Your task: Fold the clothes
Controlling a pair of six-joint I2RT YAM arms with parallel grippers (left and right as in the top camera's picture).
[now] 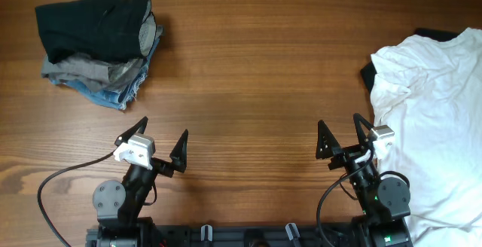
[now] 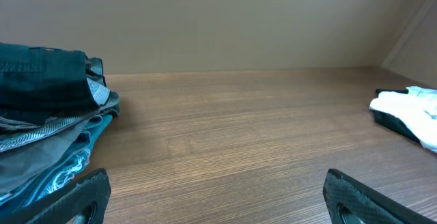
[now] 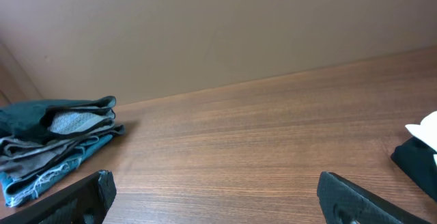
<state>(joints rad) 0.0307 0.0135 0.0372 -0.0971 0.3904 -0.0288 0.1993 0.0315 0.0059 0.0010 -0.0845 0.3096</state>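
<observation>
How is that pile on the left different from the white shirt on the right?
The pile is folded and stacked in layers; the shirt lies loose and rumpled. The pile is black, grey and blue denim; the shirt is white. The pile is compact; the shirt covers far more table. Both rest on the table.

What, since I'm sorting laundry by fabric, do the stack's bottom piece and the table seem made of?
Bottom piece: likely denim, light blue with a frayed whitish edge. Table: wood or wood-look laminate, matte brown with running grain lines.
</observation>
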